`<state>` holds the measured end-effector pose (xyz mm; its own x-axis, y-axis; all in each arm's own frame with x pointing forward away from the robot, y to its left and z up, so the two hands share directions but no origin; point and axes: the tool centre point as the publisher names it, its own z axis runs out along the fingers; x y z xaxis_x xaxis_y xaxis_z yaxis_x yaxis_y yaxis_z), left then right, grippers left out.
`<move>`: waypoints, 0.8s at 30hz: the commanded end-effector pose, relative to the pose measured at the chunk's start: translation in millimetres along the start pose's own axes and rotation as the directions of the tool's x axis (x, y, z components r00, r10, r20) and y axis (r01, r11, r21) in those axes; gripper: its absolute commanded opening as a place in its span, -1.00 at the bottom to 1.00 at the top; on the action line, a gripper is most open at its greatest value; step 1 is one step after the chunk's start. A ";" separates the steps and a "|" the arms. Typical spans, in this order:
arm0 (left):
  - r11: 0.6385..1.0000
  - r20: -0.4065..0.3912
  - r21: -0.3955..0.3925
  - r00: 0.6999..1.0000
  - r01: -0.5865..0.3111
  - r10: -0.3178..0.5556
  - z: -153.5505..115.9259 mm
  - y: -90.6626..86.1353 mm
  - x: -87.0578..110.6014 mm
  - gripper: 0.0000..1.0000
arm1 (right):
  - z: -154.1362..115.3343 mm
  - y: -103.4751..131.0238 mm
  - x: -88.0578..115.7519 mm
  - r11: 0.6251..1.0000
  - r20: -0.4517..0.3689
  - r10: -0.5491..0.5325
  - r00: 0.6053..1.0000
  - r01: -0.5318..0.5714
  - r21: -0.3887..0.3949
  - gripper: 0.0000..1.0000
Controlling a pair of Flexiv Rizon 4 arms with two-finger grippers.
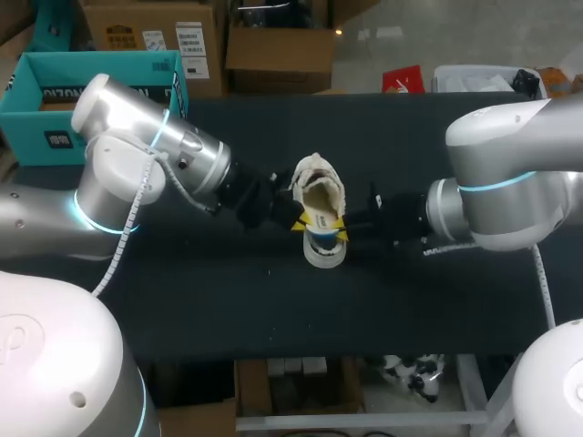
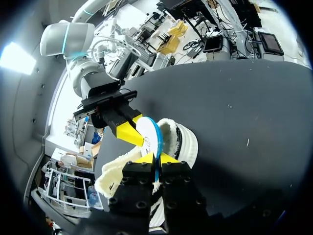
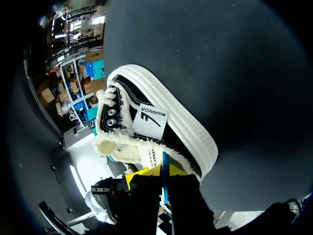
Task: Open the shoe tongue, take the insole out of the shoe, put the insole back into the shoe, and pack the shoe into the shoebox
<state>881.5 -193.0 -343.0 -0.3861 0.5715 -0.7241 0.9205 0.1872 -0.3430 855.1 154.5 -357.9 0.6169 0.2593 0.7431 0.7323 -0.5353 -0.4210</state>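
Risk lay chiefly in the double hold on the insole [image 2: 146,133]. The insole was seen standing on edge over the opening of the shoe [image 1: 319,187], partly raised out of it. The shoe was lying on the table [image 1: 228,309] between the two arms. The left gripper [image 2: 157,158] was closed on the insole's blue edge, a yellow tip pressed to each face. The right gripper [image 3: 160,171] was judged to be closed on the same insole from the opposite side, since the thin blue edge was seen between its tips in the right wrist view.

With both claws clamped so near each other, a pull by the arms in different directions could have bent or creased the insole, or wrenched it from one grip. Had one gripper been opened before the other's hold was sure, the insole might have been dropped onto the table, or back into the shoe askew. The fingertips were nearly touching, so a small misjudged move could have knocked them together.

The shoe itself was held by nothing. If the insole's hidden lower end had caught in the fleecy lining, the shoe could have been dragged or tipped over as the insole was lifted.

The shoebox [image 1: 36,91] was standing at the far left corner, well apart from the shoe and close behind the left arm, so a wide swing of that arm might have shoved it.
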 end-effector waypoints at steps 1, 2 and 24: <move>1.000 0.014 0.011 1.000 -0.010 0.010 -5.0 -13.8 1.0 -0.92 | 1.1 0.2 0.4 1.000 -0.007 -0.001 1.000 0.001 0.003 -1.00; 1.000 0.014 0.015 1.000 -0.013 0.012 -5.5 -16.0 1.2 -0.92 | 0.9 0.1 0.5 1.000 -0.007 -0.001 1.000 0.001 0.003 -1.00; 0.999 0.013 0.036 1.000 -0.021 0.021 -3.1 -26.4 3.5 -1.00 | 3.4 1.1 3.2 1.000 -0.003 0.004 1.000 -0.004 0.006 -1.00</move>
<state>860.0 -194.4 -333.7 -0.3677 0.5739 -0.7318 0.9249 0.1436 -0.3521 858.1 157.4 -357.1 0.6183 0.2529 0.7441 0.7304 -0.5344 -0.4253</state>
